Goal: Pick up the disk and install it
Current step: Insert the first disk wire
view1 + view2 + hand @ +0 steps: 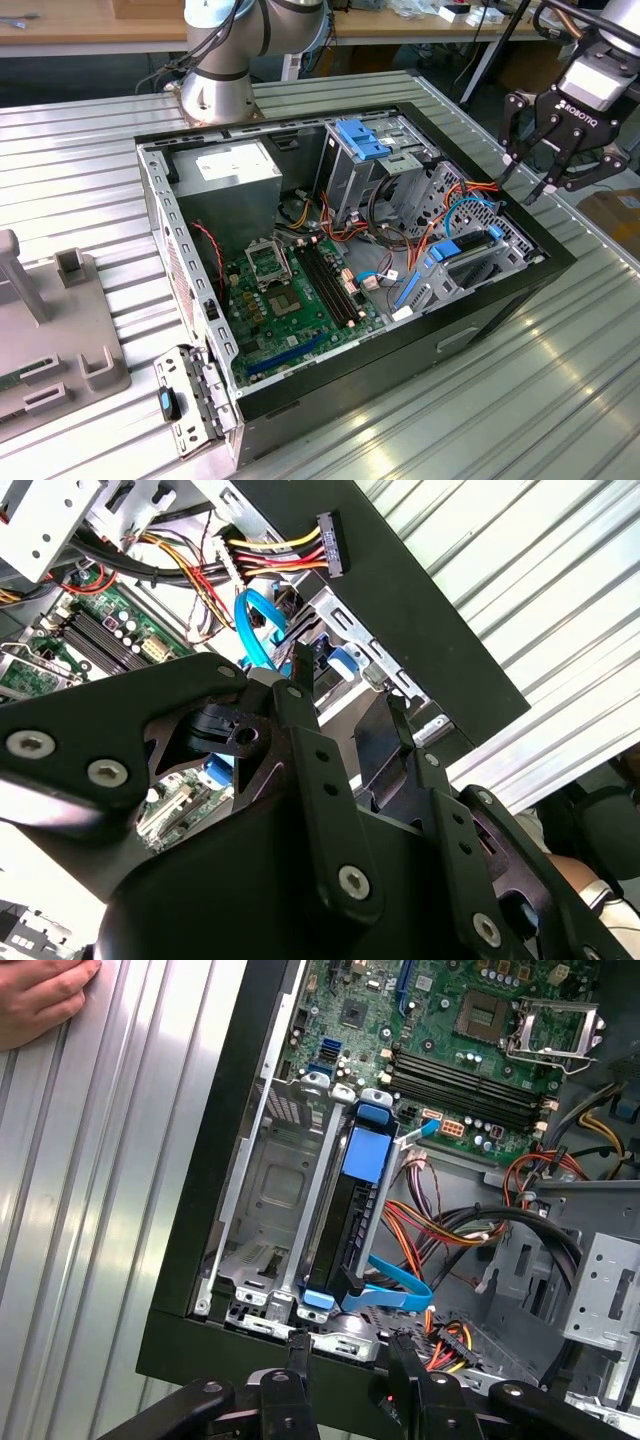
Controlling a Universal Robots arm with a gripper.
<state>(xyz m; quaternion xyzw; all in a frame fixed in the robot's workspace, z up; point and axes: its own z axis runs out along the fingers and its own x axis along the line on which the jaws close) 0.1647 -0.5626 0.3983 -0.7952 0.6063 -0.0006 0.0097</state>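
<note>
Exterior view: gripper [530,185] above computer case [420,345] rim at exterior view's right, fingers apart, empty.
First wrist view: disk [360,1160] on edge in drive cage, near gripper.
Second wrist view: fingers [305,730] spread, nothing between.

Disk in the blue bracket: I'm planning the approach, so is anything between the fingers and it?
Yes. In the first wrist view a light-blue flat cable loops across the end of the dark grey metal disk that lies nearest the open black gripper. Nothing else visible stands between them.
</note>
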